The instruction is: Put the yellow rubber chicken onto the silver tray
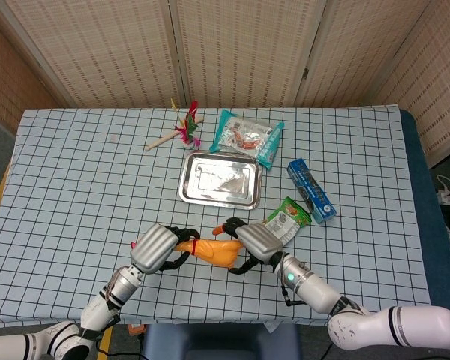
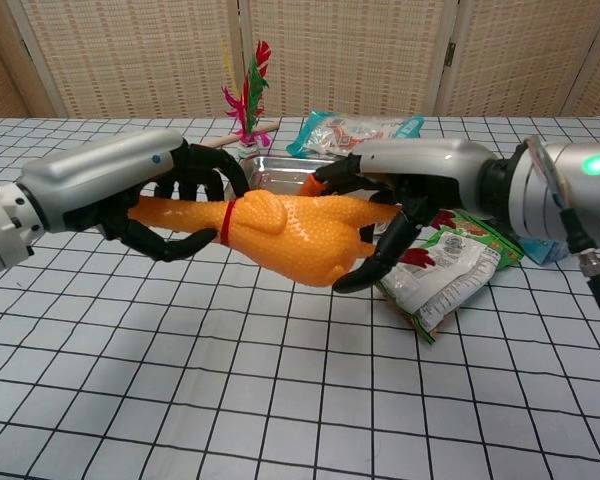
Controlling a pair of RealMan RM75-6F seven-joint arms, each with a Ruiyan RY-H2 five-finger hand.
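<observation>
The yellow rubber chicken with a red band at its neck hangs well above the checkered cloth, near the table's front edge. My left hand wraps its fingers around the neck end. My right hand curls around the body end from the other side. In the head view the chicken lies between my left hand and my right hand. The silver tray sits empty at mid-table, beyond the chicken. In the chest view the tray is partly hidden behind the hands.
A green snack packet lies right beside my right hand. A blue box lies right of the tray. A teal snack bag and a feather toy on a stick lie behind the tray.
</observation>
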